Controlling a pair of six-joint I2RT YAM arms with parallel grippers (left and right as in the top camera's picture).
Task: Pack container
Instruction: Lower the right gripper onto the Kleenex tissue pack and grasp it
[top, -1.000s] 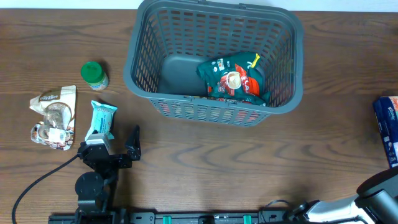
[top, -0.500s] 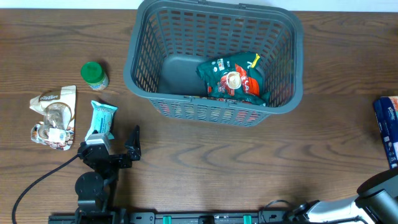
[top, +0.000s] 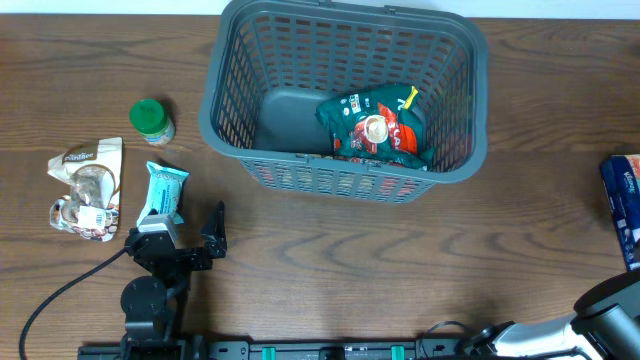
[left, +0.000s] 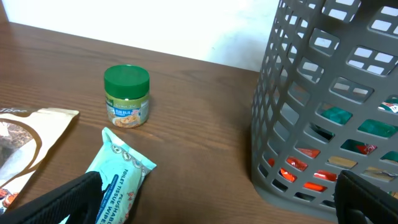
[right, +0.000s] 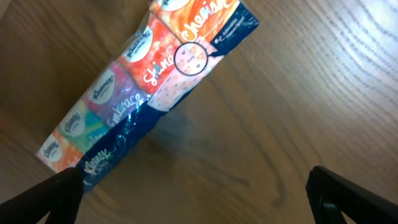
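Over the wooden table (top: 400, 260) the left gripper (left: 217, 190) is hanging spread and empty, needing to square onto the teal packet (left: 121, 177)

left claw (top: 187, 232) black, black cable (top: 60, 290); right arm (top: 608, 302) grey.

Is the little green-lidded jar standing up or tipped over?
Upright. The jar stands on the table, with its green lid on top and its label facing sideways.

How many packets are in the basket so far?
At least 2: some red packaging showing through the basket's front wall, and a green and red snack bag, lying at the right end of the basket. Others could be hidden beneath it.
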